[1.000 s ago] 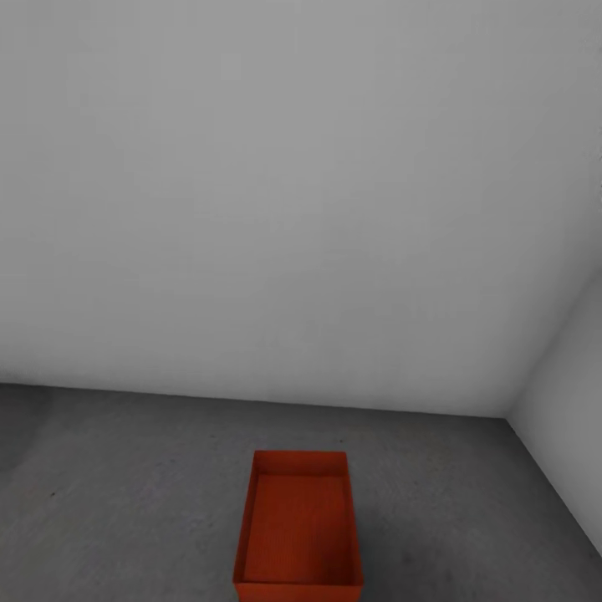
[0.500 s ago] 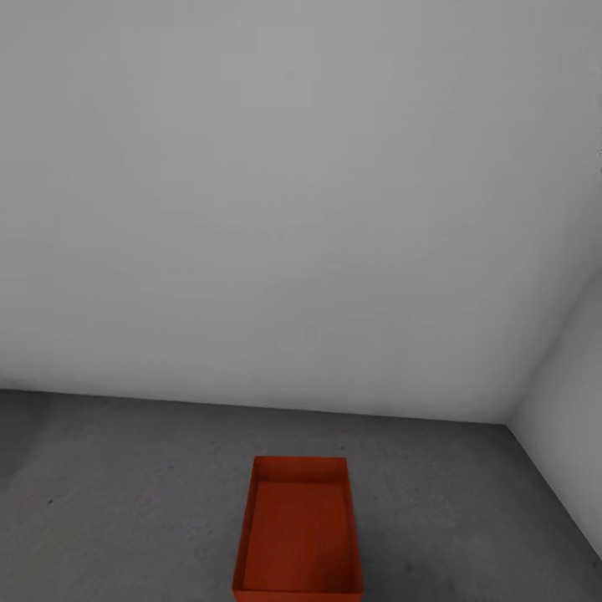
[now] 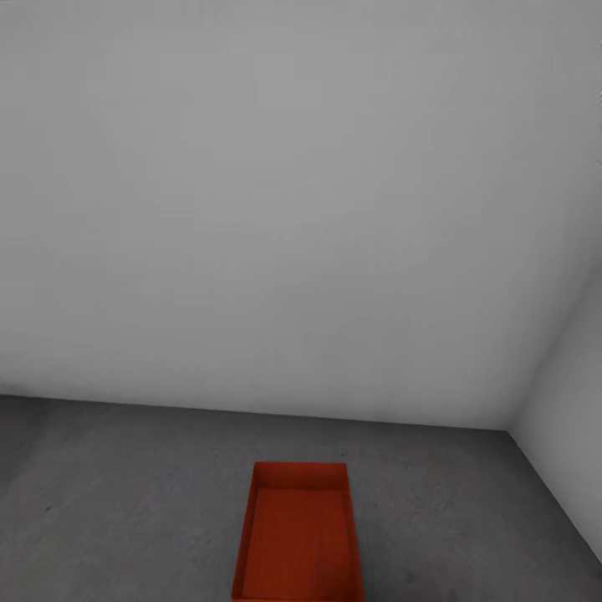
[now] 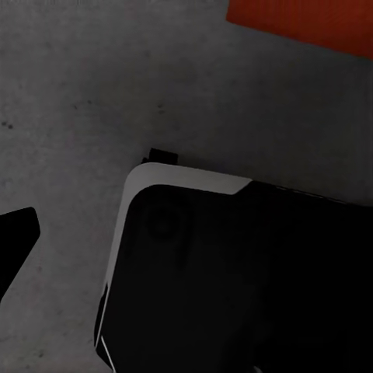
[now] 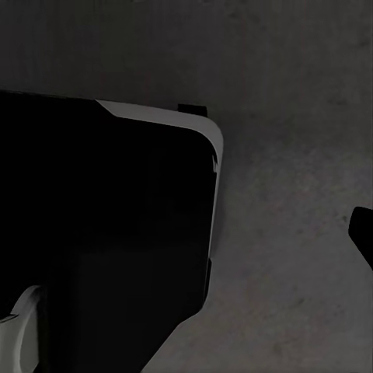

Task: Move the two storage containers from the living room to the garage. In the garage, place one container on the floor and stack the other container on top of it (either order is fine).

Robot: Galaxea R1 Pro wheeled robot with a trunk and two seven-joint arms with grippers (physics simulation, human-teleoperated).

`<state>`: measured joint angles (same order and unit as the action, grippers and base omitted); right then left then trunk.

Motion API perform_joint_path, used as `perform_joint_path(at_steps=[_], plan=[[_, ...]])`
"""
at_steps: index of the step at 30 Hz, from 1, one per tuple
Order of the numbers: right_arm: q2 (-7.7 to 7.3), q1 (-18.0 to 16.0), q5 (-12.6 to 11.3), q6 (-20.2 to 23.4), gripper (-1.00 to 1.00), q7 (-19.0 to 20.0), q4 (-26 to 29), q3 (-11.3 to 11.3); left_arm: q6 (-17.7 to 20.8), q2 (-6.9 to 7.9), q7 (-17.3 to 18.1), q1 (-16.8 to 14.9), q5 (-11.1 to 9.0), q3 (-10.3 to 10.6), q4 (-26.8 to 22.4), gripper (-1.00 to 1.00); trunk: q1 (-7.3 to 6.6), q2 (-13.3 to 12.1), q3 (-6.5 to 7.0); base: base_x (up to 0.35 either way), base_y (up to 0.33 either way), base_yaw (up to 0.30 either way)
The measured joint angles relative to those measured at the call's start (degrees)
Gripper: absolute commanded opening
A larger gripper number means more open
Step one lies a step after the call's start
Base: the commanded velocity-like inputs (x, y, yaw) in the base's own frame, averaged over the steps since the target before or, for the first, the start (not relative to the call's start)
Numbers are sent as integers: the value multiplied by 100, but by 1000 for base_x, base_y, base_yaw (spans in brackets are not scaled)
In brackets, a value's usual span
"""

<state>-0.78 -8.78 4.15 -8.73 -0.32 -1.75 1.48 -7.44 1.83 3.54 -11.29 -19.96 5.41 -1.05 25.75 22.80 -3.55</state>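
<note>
Garage corner, head view. One orange-red bin [image 3: 298,535] stands on the grey concrete floor [image 3: 125,493] at the lower centre of the frame, open top up, its long sides running away from the camera and its near end cut by the bottom edge. The inside of the bin shows only its flat ribbed bottom. A plain white wall [image 3: 276,209] takes up the upper two thirds of the frame and meets a second white wall [image 3: 568,451] at the lower right, forming a corner well behind and to the right of the bin.

Left wrist view: a strip of the bin [image 4: 311,23] lies along the upper right of the frame on the speckled floor [image 4: 85,101]. A large black body with a pale rounded edge, part of the robot's base [image 4: 233,280], occupies the lower right. A dark tip at the left edge may be one finger of the left claw [image 4: 14,237]; whether that claw is released or clenched cannot be told.

Right wrist view: the base [image 5: 101,225] occupies the left half of the frame over the floor [image 5: 295,155]. A dark tip at the right edge may belong to the right claw [image 5: 364,231]; its state likewise cannot be told.
</note>
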Motion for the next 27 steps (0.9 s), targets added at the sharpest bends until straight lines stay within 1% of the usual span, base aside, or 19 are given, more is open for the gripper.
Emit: perform_joint_path(at_steps=[27], plan=[[-14, 0, 1, 1, 100, 7, 0, 0, -3, 0, 0, -1, 6, 1, -2, 100, 0, 1, 247, 0, 0, 0]])
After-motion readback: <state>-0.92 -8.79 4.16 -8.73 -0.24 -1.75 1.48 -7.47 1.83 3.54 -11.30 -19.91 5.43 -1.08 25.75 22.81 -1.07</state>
